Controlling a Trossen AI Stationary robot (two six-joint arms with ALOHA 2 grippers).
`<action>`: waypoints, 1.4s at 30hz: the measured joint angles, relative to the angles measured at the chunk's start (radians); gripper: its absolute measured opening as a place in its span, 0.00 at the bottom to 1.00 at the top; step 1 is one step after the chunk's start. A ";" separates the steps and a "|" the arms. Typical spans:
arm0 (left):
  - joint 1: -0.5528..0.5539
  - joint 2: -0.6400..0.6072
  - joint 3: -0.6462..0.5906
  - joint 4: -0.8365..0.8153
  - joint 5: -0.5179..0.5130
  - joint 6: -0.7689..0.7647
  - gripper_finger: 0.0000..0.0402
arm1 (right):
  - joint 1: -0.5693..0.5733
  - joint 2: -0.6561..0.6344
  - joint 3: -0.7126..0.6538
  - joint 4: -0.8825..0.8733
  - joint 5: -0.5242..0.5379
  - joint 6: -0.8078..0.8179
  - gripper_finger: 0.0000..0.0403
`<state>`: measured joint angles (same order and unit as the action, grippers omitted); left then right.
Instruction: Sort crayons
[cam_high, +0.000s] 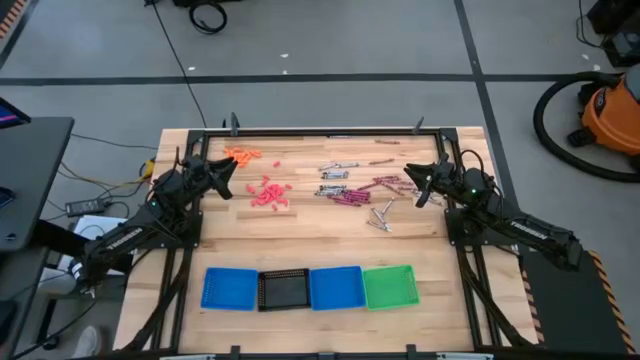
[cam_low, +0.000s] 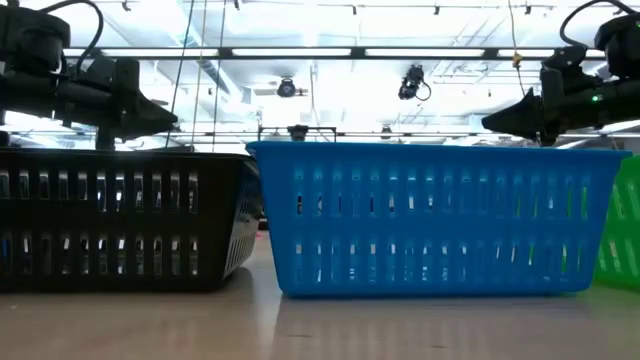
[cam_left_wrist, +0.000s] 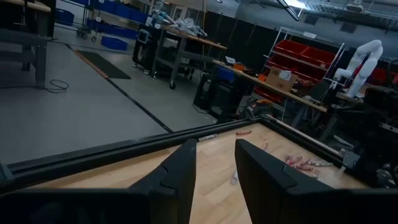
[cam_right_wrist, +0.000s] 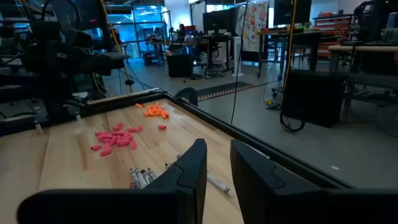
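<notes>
Crayons lie loose on the far half of the table: an orange heap, a red-pink heap, grey ones, maroon ones and a few more grey ones. My left gripper hovers above the table beside the orange and red-pink heaps, open and empty. My right gripper hovers just right of the maroon crayons, open and empty. The right wrist view shows the red-pink heap, the orange heap and grey crayons.
Four trays stand in a row at the near edge: blue, black, blue and green. A dark frame rail runs along the far edge. Bare wood lies between the crayons and the trays.
</notes>
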<state>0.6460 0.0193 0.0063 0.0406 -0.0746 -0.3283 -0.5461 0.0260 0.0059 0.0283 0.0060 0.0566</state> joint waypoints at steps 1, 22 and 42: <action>0.000 0.000 0.000 0.000 0.000 0.000 0.30 | 0.000 0.000 0.000 0.000 0.000 0.000 0.20; 0.000 0.000 0.000 0.000 0.000 0.000 0.30 | 0.000 0.000 0.000 0.000 0.000 0.000 0.20; 0.000 0.000 0.000 0.000 0.000 -0.063 0.30 | 0.000 0.000 0.000 0.006 0.013 -0.058 0.20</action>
<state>0.6456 0.0196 0.0063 0.0410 -0.0744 -0.3909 -0.5461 0.0261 0.0059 0.0347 0.0185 -0.0017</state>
